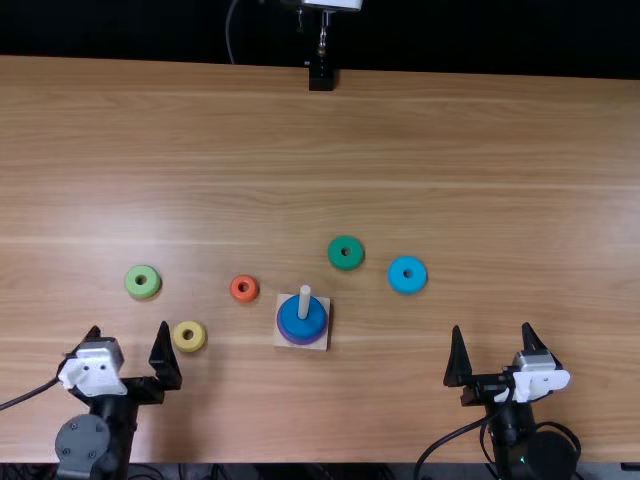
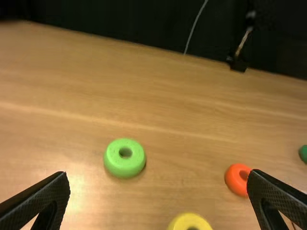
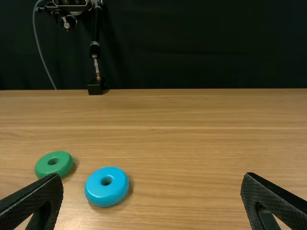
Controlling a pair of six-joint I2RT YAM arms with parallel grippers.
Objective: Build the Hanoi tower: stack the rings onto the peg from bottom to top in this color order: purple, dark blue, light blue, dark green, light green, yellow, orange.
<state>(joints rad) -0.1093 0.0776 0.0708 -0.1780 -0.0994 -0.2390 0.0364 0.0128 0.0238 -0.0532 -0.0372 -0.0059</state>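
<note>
I count seven rings and one peg (image 1: 304, 302). The peg stands upright on one square base (image 1: 324, 341), a little left of the middle of the surface (image 1: 480, 130). Two rings are on the peg: the purple ring (image 1: 300, 341) at the bottom and the dark blue ring (image 1: 303, 325) directly on top of it. The top of the peg rises above them.

The other five rings lie flat and singly, with their holes up. Three are left of the base: the light green ring (image 1: 143, 281) farthest left, the yellow ring (image 1: 189, 336) nearer to me, and the orange ring (image 1: 243, 288) between these two and the base. Two are farther off: the dark green ring (image 1: 346, 252), beyond the base and slightly right, and the light blue ring (image 1: 407, 274) to its right and a bit nearer. No two of these five touch.

I have two hands, both at the near side. My left hand (image 1: 129, 328) is spread, its two fingers wide apart with nothing between them, and its right finger is near the yellow ring. My right hand (image 1: 492, 328) is also spread and empty, right of the light blue ring and nearer to me, well apart from it. Each hand bears one white cover.

At the far edge of the surface I see one black stand (image 1: 321, 78), with one grey cable (image 1: 230, 30) hanging to its left.
</note>
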